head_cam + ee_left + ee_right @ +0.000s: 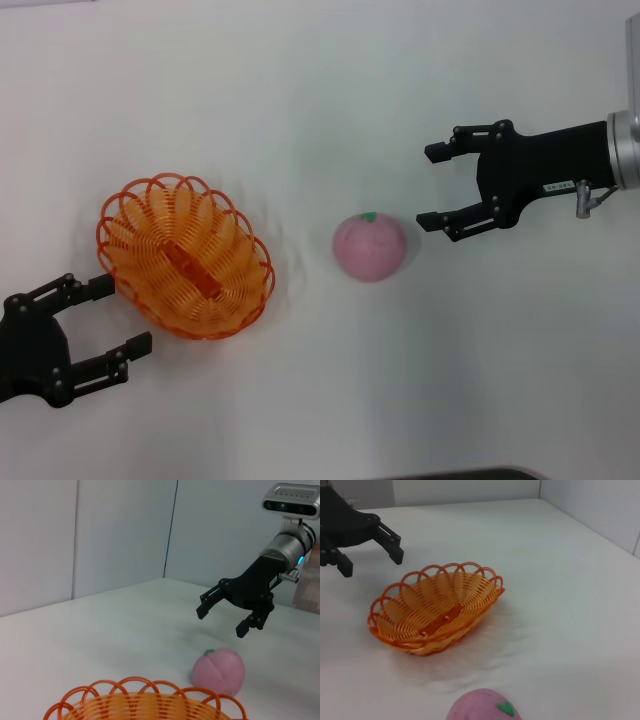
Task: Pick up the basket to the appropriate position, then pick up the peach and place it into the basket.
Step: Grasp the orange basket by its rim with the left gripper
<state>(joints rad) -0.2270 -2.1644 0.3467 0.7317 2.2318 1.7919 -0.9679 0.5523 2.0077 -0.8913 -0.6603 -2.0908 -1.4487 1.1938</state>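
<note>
Nothing has been picked up yet, as far as I can see. The basket (186,258) sits on the white worktop (300,100) towards the left, tilted on a diagonal, and it holds nothing but its own weave. The peach (370,246) rests on the worktop to the right of it, apart from the rim, its green mark on top.

The left gripper (100,320) is at the near left, right beside the basket's near-left rim, with its jaws spread apart and clamped on nothing. One finger reaches close to the scalloped edge, though I cannot tell whether it touches. The right gripper (440,187) hangs at the right, a little beyond and to the right of the peach, jaws wide apart as well; from the left wrist view it is plainly above the worktop and clear of the fruit.

So I would judge the task at its very start: the basket is still to be gripped and moved to its spot, then the peach taken up and set inside.
</note>
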